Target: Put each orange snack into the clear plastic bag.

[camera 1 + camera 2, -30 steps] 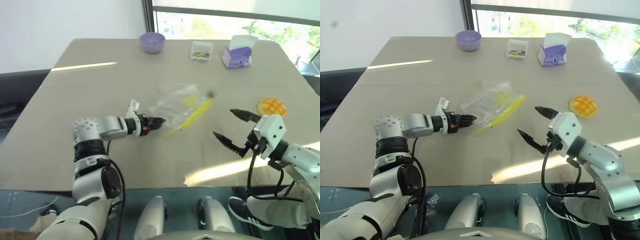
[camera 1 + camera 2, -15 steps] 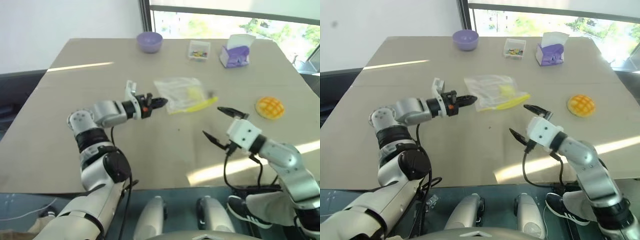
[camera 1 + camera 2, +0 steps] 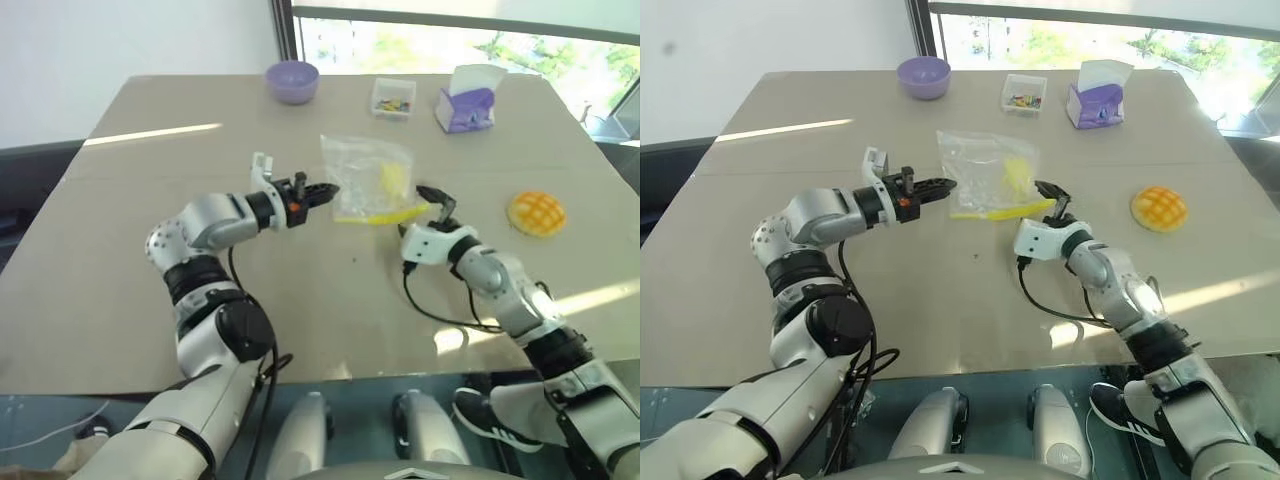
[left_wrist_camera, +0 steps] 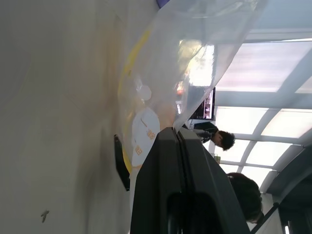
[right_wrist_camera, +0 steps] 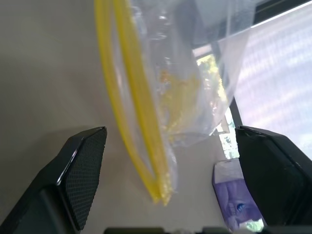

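Left gripper (image 3: 940, 184): black fingers pinched together on the near-left corner of the clear, crinkly plastic bag (image 3: 987, 170) with the yellow zip strip, holding it lifted off the beige table (image 3: 760, 290). Right gripper (image 3: 1045, 205): jaws wide apart, straddling the bag's yellow-strip corner, nothing gripped. Round orange-yellow bun with grid-patterned top (image 3: 1159, 208) lies on the table, well to the right of the bag.

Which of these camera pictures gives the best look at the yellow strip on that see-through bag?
The right wrist view: the yellow strip of the clear plastic bag runs large down the middle, both its edges visible. The two eye views show it as a thin line along the bag's lower edge. The left wrist view shows part of it through the plastic.
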Controlling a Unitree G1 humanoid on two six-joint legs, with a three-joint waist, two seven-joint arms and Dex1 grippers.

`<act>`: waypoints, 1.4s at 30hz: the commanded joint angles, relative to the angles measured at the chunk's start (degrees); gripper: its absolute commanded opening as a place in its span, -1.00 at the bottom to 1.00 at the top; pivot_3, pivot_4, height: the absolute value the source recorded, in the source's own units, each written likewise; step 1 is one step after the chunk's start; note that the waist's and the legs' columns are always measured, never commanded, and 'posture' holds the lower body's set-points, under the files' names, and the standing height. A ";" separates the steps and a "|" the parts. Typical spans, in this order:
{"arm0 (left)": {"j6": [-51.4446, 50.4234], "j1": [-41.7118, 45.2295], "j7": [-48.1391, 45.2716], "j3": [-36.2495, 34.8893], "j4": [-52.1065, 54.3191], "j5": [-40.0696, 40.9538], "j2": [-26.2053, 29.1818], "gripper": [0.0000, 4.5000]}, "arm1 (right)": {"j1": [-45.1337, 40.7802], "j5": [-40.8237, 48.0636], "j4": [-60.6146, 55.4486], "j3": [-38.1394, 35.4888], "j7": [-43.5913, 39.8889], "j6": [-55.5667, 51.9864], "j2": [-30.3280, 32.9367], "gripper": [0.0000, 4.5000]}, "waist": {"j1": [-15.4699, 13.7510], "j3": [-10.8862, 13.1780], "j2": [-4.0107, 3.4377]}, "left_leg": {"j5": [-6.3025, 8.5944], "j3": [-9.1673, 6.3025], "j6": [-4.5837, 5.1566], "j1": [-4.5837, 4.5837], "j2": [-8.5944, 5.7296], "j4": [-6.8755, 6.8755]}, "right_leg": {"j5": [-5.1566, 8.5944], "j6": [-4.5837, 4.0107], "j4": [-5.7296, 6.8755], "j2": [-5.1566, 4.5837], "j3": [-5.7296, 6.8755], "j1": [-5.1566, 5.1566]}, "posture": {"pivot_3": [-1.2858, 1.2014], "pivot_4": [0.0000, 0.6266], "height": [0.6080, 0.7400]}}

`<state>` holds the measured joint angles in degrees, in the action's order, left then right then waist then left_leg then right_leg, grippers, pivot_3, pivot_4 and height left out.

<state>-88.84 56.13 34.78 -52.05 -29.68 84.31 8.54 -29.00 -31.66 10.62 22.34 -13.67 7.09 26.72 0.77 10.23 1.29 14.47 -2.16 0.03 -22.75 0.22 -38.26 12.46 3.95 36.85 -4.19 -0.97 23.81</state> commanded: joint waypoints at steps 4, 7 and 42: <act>6.18 -3.53 6.05 5.93 4.34 11.62 -0.52 -0.99 | 0.79 -0.32 -1.00 -0.73 -0.37 1.40 -0.25 1.00 | 0.00 0.00 0.00 | 0.00 -0.01 0.00 0.01 0.00 0.00 | 0.00 0.00 0.00 0.00 0.00 -0.01 | 0.03 -0.52 1.00; 9.51 -5.41 8.49 9.60 5.79 16.71 -0.26 -0.99 | -1.08 -2.81 2.73 -0.19 3.10 0.13 -2.05 1.00 | 0.00 -0.01 0.01 | 0.00 -0.01 0.00 0.02 0.00 -0.01 | -0.01 0.00 0.03 -0.01 -0.01 -0.01 | 0.03 -0.52 1.00; 18.50 -15.79 -9.10 32.04 12.27 19.66 17.74 -0.15 | -10.30 -2.86 8.35 -4.17 6.63 -1.29 -4.02 -1.00 | 0.30 -0.06 0.06 | -0.04 -0.04 -0.04 0.11 0.01 0.02 | -0.05 -0.08 -0.02 0.08 0.02 -0.12 | 0.03 -0.52 1.00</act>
<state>-68.55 40.69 30.01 -20.75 -20.61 105.31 24.75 -37.96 -35.55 21.55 19.51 -6.39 6.02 22.32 1.07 10.17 1.35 14.43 -2.21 -0.01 -22.64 0.23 -38.23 12.41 3.87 36.83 -4.11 -0.95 23.69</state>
